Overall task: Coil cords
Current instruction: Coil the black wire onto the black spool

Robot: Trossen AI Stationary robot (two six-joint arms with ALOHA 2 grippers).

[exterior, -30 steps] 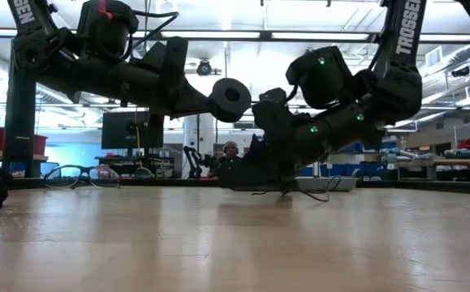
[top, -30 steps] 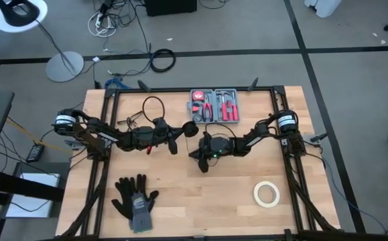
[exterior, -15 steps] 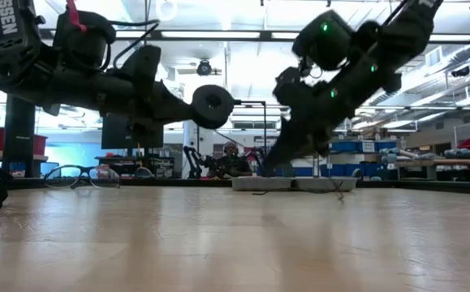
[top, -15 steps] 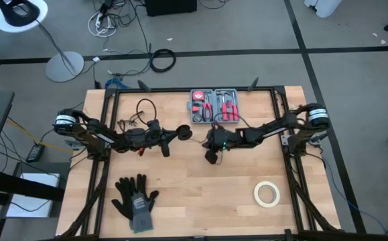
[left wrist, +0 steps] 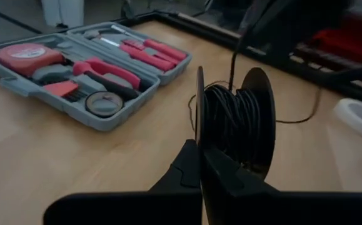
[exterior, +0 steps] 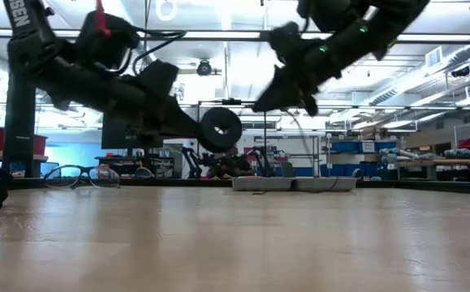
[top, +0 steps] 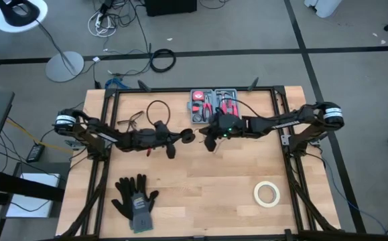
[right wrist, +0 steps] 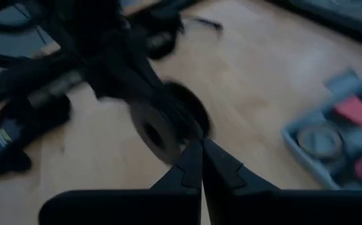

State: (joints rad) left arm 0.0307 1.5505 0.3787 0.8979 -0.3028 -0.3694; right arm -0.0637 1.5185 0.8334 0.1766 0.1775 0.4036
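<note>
Change: right gripper [top: 209,142] has lifted off the table and swung toward 12 o'clock. A second ago it sat low near the table's middle; now it hangs just beside the tool case [top: 215,107], high in the level view.
Spool: black spool [left wrist: 234,125] sits at the tip of the left gripper [top: 182,136]. It has drifted slightly toward 6 o'clock and, seen from table height, a little lower.
Meaning: my reading is that the right arm is carrying the wire round the spool for another turn, so winding is under way and not finished.
Wire: thin black wire [left wrist: 232,65] rises from the windings toward the right arm. The loop [top: 157,111] at 10 o'clock from the spool is the left arm's own cable, arching above the table.
Left gripper: fingers [left wrist: 184,172] pressed together on one flat disc of the spool, holding it clear of the table.
Right gripper: fingers [right wrist: 190,172] closed to a point. Whether the wire is pinched between them I cannot tell.
Shapes: spool is two flat round discs with glossy thread-like windings packed between them.
Surfaces: table [top: 207,181] is pale wood planks, smooth, with a faint sheen.
Tool case: grey moulded plastic, open, holding red-handled tools and a round tape measure [left wrist: 27,55].
Others: white tape roll [top: 266,193] at 4 o'clock; dark knit gloves [top: 135,197] at 7 o'clock.
</note>
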